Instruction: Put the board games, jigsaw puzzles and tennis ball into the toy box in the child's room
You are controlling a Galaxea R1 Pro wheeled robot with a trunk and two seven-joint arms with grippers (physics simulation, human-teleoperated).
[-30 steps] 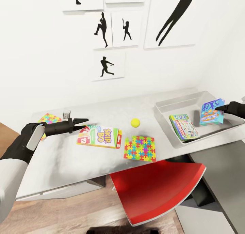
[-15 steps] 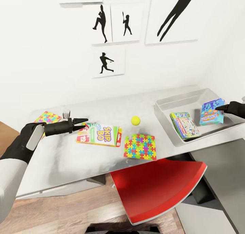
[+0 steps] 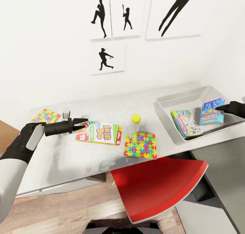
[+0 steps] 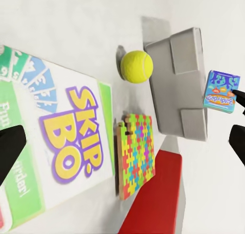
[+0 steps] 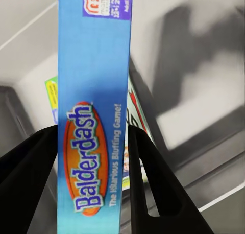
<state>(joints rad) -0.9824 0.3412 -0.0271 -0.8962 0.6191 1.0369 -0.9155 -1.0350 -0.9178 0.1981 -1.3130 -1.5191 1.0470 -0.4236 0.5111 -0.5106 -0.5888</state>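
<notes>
A red chair [image 3: 160, 189] sits under the table [image 3: 68, 159] edge. The left gripper [image 3: 82, 122], jaws parted and empty, hovers at the glossy SKIP-BO box's [image 3: 99, 134] 9 o'clock. The right gripper [image 3: 217, 108] clamps the blue board game [image 3: 211, 112] above the toy box [image 3: 166, 103].

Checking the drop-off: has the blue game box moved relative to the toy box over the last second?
Slightly. The blue game box stays over the toy box, beside the green game; it shifted with the camera.

3 board games [image 3: 99, 133], 2 jigsaw puzzles [image 3: 140, 145], 1 tennis ball [image 3: 135, 118]
</notes>
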